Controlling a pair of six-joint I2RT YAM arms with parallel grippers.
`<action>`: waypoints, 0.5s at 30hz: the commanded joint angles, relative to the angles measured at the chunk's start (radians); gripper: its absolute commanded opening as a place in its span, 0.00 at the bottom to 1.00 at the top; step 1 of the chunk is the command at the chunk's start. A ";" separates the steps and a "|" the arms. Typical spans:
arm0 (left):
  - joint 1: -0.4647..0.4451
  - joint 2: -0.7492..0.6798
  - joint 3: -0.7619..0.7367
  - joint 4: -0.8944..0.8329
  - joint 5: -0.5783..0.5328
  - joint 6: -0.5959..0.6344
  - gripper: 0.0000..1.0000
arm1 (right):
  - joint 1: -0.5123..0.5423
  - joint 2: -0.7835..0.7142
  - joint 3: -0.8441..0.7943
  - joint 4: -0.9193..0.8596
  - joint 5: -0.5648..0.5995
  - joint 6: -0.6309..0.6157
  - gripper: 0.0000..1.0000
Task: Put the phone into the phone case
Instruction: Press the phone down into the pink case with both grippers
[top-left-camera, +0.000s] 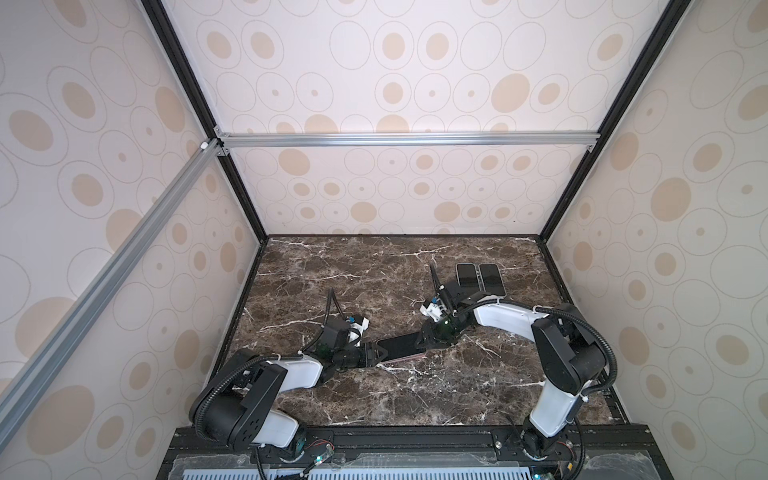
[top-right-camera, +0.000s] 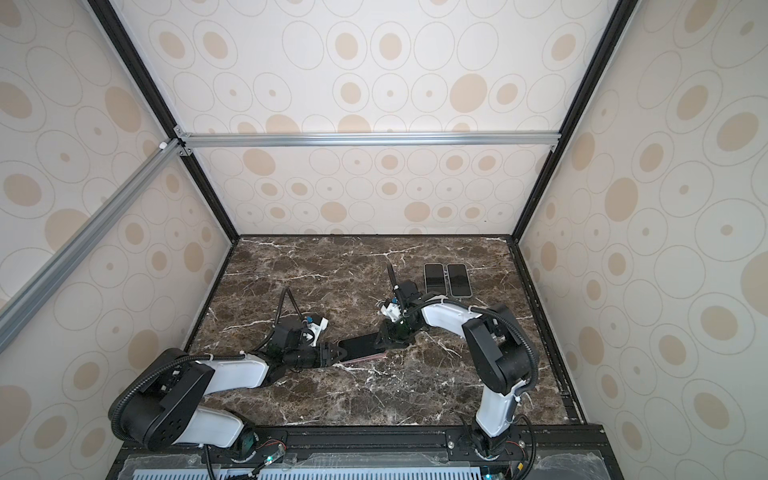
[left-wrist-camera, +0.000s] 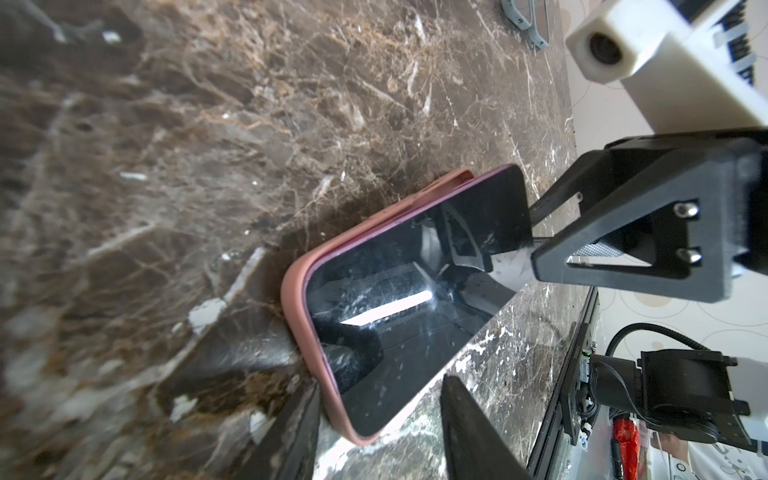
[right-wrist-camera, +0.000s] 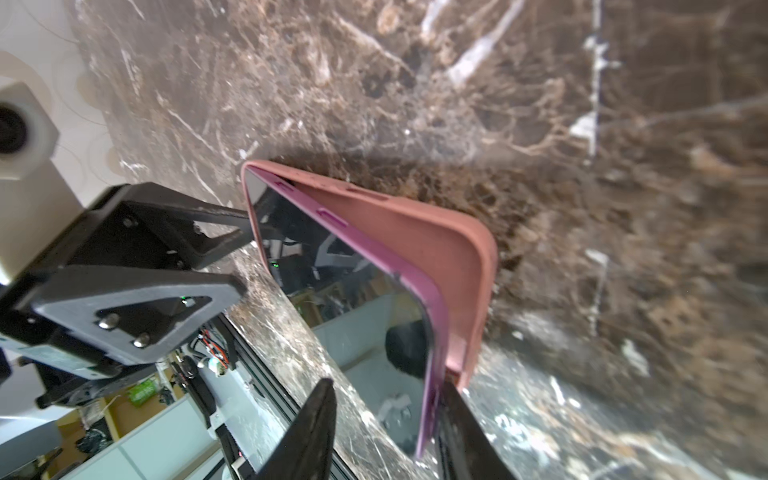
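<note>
right wrist view: slick, stiff phone (right-wrist-camera: 353, 299) half-seated in soft pink case (right-wrist-camera: 415, 232); left gripper (left-wrist-camera: 382, 384) and right gripper (right-wrist-camera: 386, 384) straddle the phone's ends, fingers apart; probably best held by its edges.

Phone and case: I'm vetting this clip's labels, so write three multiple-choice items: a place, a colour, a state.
1. Where on the table do the two spare phones lie?
A. Far-right part, side by side
B. Near left corner
C. Stacked in the middle
2. What colour is the case?
A. Blue
B. Pink
C. Green
3. How does the phone sit in the case?
A. Fully seated
B. Partly in, one long edge lifted clear
C. Lying apart from it
Answers: 1 A, both top views show them paired far right; 2 B, both wrist views show pink; 3 B, the right wrist view shows a gap along its purple edge.
</note>
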 joint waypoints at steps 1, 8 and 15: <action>-0.003 0.016 0.048 -0.038 -0.003 0.033 0.48 | 0.007 -0.038 0.037 -0.085 0.048 -0.046 0.41; -0.004 -0.005 0.096 -0.204 -0.092 0.101 0.48 | 0.007 -0.042 0.068 -0.191 0.168 -0.101 0.40; -0.004 -0.023 0.141 -0.337 -0.175 0.170 0.47 | 0.008 -0.028 0.041 -0.165 0.155 -0.106 0.28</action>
